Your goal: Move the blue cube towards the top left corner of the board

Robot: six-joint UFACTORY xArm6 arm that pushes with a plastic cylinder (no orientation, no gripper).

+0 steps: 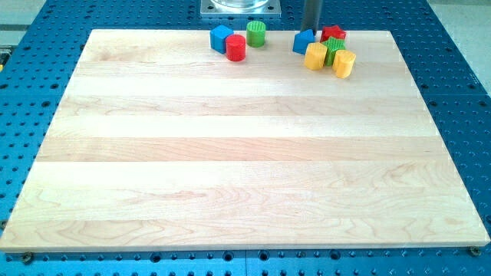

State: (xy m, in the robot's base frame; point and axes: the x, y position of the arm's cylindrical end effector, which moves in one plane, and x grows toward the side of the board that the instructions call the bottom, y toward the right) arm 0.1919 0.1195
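Upright, my tip (pixel 312 30) touches a blue block (pixel 304 41).

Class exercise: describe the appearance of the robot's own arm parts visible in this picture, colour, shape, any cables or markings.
Only a short stretch shows: a straight, dark grey cylindrical rod entering from the view's top, ending at my tip by the blue block. No cables or markings can be made out. A silvery square metal plate sits behind the board.

Two blue wooden blocks (pixel 221 37) (pixel 304 41), two red (pixel 235 47) (pixel 333 34), two green (pixel 255 33) (pixel 334 49), two yellow (pixel 315 56) (pixel 344 64).
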